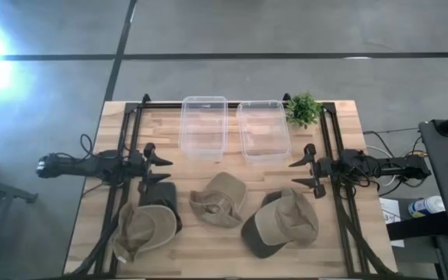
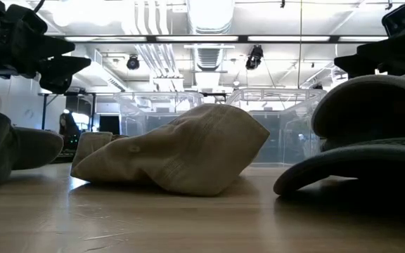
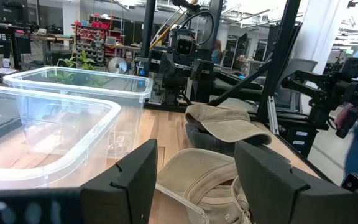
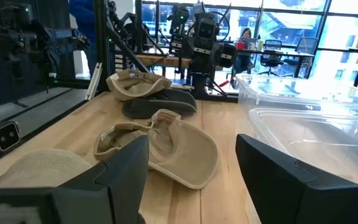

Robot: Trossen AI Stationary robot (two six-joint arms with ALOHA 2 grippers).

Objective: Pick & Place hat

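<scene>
The wooden table (image 1: 232, 241) fills the lower middle of the overhead view, black rails running down both sides and partly covered by the arms. At the far edge sit two clear bins side by side, the left bin (image 1: 203, 127) and the right bin (image 1: 263, 130), both see-through, so their contents are hard to judge from above; in the low view they show only as faint outlines behind the hats. Five hats line the near edge, two of them dark ones under tan ones. The right hat (image 1: 286, 223), tan and on top of a dark one, looms at the low view's right edge, cut off by the frame. The left hat (image 1: 145, 227) lies partly on a dark one beside the left rail. The middle hat (image 1: 219, 199) lies crumpled between them, opening turned up, clear of both grippers. The left gripper (image 1: 159, 162) hangs over the table's left side, just beyond the left hat, fingers spread wide and holding nothing; its wrist view looks between them at the middle hat (image 3: 194, 180). The right gripper (image 1: 303, 163) mirrors it on the right, beyond the right hat, jaws also wide apart and empty, its wrist view catching the middle hat (image 4: 160, 146) too. Smallest, a green plant (image 1: 303, 109) stands at the far right corner, touching the right bin's corner or just beside it.
</scene>
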